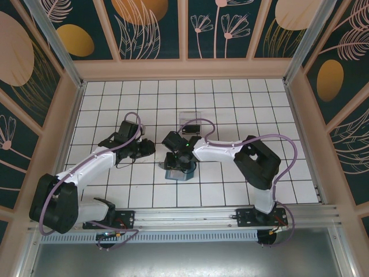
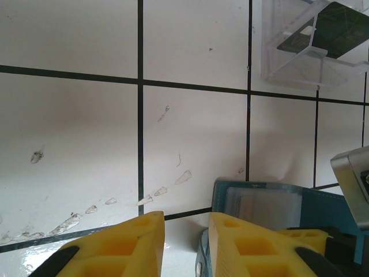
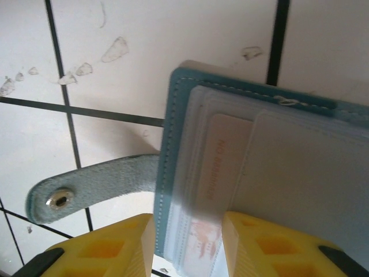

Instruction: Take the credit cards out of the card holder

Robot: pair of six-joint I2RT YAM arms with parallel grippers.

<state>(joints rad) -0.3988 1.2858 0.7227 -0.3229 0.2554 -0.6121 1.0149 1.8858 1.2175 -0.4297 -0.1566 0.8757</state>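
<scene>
Here the card holder (image 3: 168, 173) lies open, strap (image 3: 98, 187) outstretched.

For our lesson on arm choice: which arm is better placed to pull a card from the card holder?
Right, probably. The right gripper hangs open over the card holder and its exposed cards; the left gripper is open over mostly bare tile beside it.

I see the card holder (image 1: 180, 175) lying open on the tiled table (image 1: 230, 92), near its middle, directly under my right gripper (image 3: 187, 225). My left gripper (image 2: 185, 222) hangs just left of it. Behind it sits the clear plastic box (image 1: 190, 120) with 1 credit card (image 2: 340, 29) inside.
</scene>
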